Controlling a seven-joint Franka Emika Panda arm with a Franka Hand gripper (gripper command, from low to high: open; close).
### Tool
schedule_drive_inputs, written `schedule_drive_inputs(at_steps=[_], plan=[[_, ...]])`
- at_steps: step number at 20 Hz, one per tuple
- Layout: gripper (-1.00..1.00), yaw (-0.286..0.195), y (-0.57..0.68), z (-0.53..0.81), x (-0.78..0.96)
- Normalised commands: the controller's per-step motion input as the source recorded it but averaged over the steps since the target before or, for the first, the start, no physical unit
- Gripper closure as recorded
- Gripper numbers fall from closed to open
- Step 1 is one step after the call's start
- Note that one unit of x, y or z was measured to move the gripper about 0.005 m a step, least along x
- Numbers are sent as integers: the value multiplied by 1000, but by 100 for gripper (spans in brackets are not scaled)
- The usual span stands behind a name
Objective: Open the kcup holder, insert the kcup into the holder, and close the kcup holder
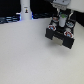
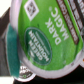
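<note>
The white tabletop [image 1: 25, 55] carries the kcup holder [image 1: 61, 35], its tray pulled open below the fingers [image 1: 62, 18]. Those fingers appear clamped on the green-topped kcup [image 2: 45, 42], poised just above the slots. Inserting and closing remain, I judge.

Kcup [image 2: 47, 42] showing green top, white lettering; kcup holder [image 1: 61, 34] showing black; table [image 1: 25, 57] appearing white.

The kcup [image 2: 44, 42] has a glossy printed green foil lid; the table [image 1: 25, 55] looks smooth and matt.
</note>
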Motion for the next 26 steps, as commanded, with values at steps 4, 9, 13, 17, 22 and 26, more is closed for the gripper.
schedule_drive_inputs(at_steps=[4, 9, 13, 17, 22, 26], plan=[[100, -10, -20, -173, 57], [100, -11, 5, -50, 81], [100, -34, 191, 257, 356], [100, -16, 2, -171, 66], [100, 3, 3, -272, 16], [100, 11, 64, -230, 7]])
